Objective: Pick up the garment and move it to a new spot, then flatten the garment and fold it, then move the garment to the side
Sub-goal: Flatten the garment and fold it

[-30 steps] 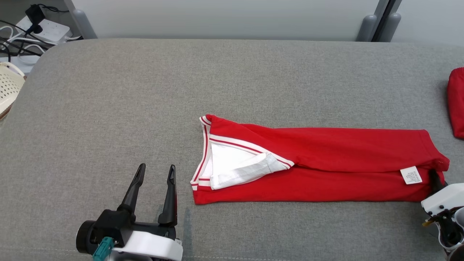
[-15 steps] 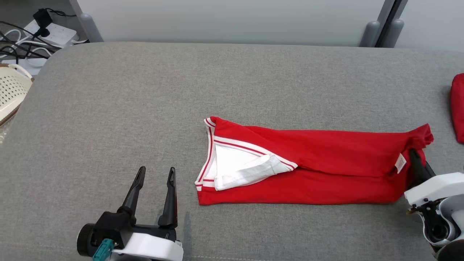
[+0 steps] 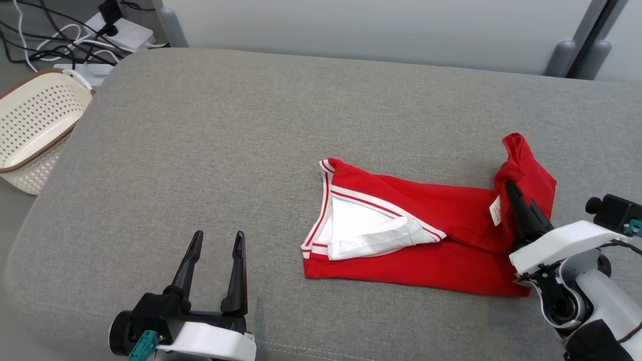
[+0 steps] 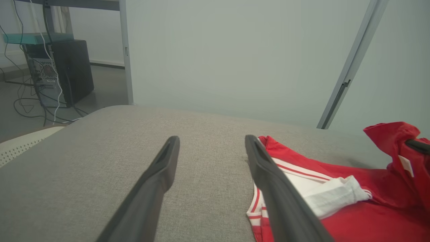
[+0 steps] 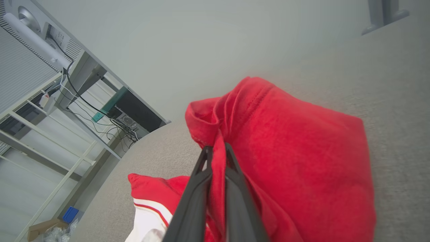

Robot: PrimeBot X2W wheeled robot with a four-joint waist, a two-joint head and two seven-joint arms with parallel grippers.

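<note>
Head view: right gripper [image 3: 509,186], tilted up-left, pinches the garment [image 3: 451,216].

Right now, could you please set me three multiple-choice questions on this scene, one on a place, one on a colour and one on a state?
1. Where is the basket?
A. On the garment
B. Beside the left end of the grey cushion
C. Between the two hands

2. What colour is the main cloth of the garment?
A. Blue
B. Green
C. Red

3. What is the right hand doing?
A. Shut on the garment's end, holding it raised
B. Open above the cushion
C. Resting empty in the basket

Answers:
1 B: the head view shows it past the cushion's left end.
2 C: the body is red, with white striped trim at the neck.
3 A: in the right wrist view its fingers pinch red cloth, which stands up off the cushion.
</note>
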